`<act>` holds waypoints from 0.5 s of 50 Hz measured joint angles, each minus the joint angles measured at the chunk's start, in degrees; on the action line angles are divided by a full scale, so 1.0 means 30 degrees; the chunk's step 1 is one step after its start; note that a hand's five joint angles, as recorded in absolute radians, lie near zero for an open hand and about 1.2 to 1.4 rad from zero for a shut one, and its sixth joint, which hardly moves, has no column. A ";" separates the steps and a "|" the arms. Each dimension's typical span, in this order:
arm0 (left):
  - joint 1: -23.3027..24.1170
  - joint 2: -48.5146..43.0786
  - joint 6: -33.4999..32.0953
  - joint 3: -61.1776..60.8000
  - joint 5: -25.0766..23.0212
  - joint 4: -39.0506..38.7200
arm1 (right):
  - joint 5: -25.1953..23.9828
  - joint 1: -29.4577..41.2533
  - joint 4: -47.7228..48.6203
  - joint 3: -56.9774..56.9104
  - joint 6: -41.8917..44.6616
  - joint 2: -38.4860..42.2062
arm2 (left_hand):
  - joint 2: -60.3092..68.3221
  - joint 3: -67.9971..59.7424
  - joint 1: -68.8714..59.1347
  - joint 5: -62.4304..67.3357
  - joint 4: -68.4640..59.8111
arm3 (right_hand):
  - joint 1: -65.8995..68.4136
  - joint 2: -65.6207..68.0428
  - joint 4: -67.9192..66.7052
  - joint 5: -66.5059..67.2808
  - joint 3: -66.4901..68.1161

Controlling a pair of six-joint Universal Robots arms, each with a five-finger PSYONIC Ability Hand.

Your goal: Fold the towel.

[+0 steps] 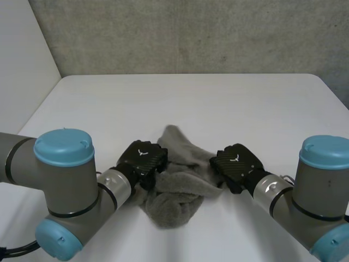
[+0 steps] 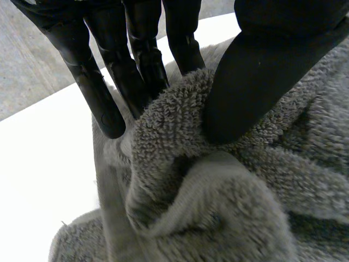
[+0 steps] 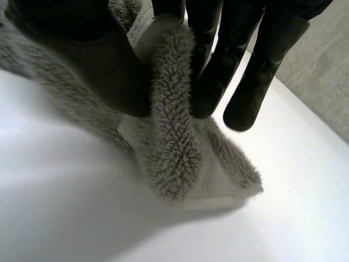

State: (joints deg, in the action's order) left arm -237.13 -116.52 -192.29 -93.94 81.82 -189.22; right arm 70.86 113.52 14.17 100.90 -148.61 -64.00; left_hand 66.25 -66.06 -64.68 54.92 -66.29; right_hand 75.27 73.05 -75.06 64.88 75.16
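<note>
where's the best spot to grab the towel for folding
Take a raised fold at each side, one hand coming in from each side: the towel lies bunched, and those ridges are easy to pinch. The left hand and right hand each pinch one.

A white table [image 1: 191, 98] is stretching back toward a rough grey concrete wall [image 1: 191, 33], which is standing behind its far edge. A plain white wall [image 1: 22, 49] is running along the table's left side, meeting the grey one in the corner.

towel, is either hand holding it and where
Both: the left hand pinches a bunched fold on the left side of the towel, the right hand a fold near its right edge.
</note>
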 measured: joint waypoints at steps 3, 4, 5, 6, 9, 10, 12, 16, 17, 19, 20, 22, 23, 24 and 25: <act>-0.0011 -0.0050 -0.0251 0.0492 0.0075 0.0024 | 0.0010 0.0029 0.0028 -0.0736 0.0621 0.0415 | 0.0787 -0.0795 -0.0528 0.0705 -0.0774 | 0.0233 0.0226 -0.0565 0.0334 0.0485; -0.0017 -0.0040 -0.0374 0.0745 0.0106 0.0021 | 0.0029 0.0049 0.0033 -0.1090 0.0783 0.0575 | 0.0917 -0.0935 -0.0563 0.0824 -0.0913 | 0.0233 0.0226 -0.0565 0.0334 0.0485; -0.0024 -0.0018 -0.0523 0.1060 0.0146 0.0019 | 0.0080 0.0080 0.0038 -0.1577 0.0921 0.0749 | 0.0995 -0.1027 -0.0693 0.0902 -0.0983 | 0.0233 0.0226 -0.0565 0.0334 0.0485; -0.0027 -0.0004 -0.0597 0.1249 0.0173 0.0015 | 0.0121 0.0091 0.0048 -0.1845 0.0962 0.0819 | 0.1022 -0.1050 -0.0726 0.0955 -0.1013 | 0.0233 0.0226 -0.0565 0.0334 0.0485; -0.0092 0.0183 -0.0930 0.2600 0.0478 -0.0025 | 0.0459 0.0142 0.0082 -0.3513 0.0962 0.1096 | 0.1106 -0.1137 -0.0783 0.1056 -0.1109 | 0.0233 0.0226 -0.0565 0.0334 0.0485; -0.0132 0.0276 -0.0990 0.3133 0.0650 -0.0052 | 0.0640 0.0134 0.0123 -0.4211 0.0860 0.1124 | 0.1122 -0.1152 -0.0885 0.1096 -0.1115 | 0.0233 0.0226 -0.0565 0.0334 0.0485; -0.0227 0.0483 -0.1020 0.4194 0.1130 -0.0099 | 0.0999 0.0110 0.0230 -0.5302 0.0561 0.1144 | 0.1138 -0.1190 -0.0925 0.1158 -0.1125 | 0.0233 0.0227 -0.0565 0.0334 0.0485; -0.0703 0.1200 -0.0654 0.7002 0.3086 -0.0363 | 0.2272 -0.0231 0.1195 -0.8131 -0.1386 0.0781 | 0.1152 -0.1198 -0.0929 0.1158 -0.1132 | 0.0233 0.0227 -0.0565 0.0334 0.0485; -0.0770 0.1281 -0.0564 0.7262 0.3319 -0.0389 | 0.2459 -0.0328 0.1375 -0.8456 -0.1769 0.0668 | 0.1152 -0.1198 -0.0929 0.1158 -0.1132 | 0.0233 0.0227 -0.0566 0.0334 0.0485; -0.1079 0.1675 -0.0021 0.8232 0.4323 -0.0521 | 0.3119 -0.0790 0.2021 -0.9566 -0.3387 0.0099 | 0.1152 -0.1198 -0.0934 0.1161 -0.1134 | 0.0233 0.0227 -0.0566 0.0336 0.0485; -0.1150 0.1785 0.0150 0.8398 0.4523 -0.0536 | 0.3263 -0.0915 0.2122 -0.9782 -0.3802 -0.0049 | 0.1152 -0.1198 -0.0940 0.1167 -0.1134 | 0.0233 0.0227 -0.0566 0.0336 0.0485; -0.1400 0.2232 0.0879 0.8764 0.5133 -0.0590 | 0.3650 -0.1403 0.2334 -1.0474 -0.5338 -0.0610 | 0.1154 -0.1199 -0.1010 0.1221 -0.1135 | 0.0233 0.0227 -0.0566 0.0336 0.0485; -0.1448 0.2335 0.1053 0.8775 0.5229 -0.0588 | 0.3712 -0.1498 0.2314 -1.0585 -0.5646 -0.0722 | 0.1154 -0.1199 -0.1010 0.1224 -0.1135 | 0.0233 0.0227 -0.0566 0.0336 0.0485; -0.1528 0.2568 0.1404 0.8690 0.5366 -0.0582 | 0.3791 -0.1657 0.2180 -1.0745 -0.6129 -0.0904 | 0.1154 -0.1201 -0.1010 0.1225 -0.1137 | 0.0235 0.0229 -0.0566 0.0336 0.0485; -0.1579 0.2808 0.1720 0.8459 0.5431 -0.0555 | 0.3828 -0.1799 0.1871 -1.0855 -0.6538 -0.1069 | 0.1154 -0.1199 -0.1010 0.1225 -0.1138 | 0.0233 0.0243 -0.0566 0.0336 0.0485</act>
State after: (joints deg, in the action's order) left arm -241.86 -108.10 -187.13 -68.56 98.11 -190.89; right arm 82.35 108.12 19.78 68.34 -168.22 -67.20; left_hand 69.71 -69.66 -67.71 58.60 -69.70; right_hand 75.97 73.78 -76.76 65.88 76.61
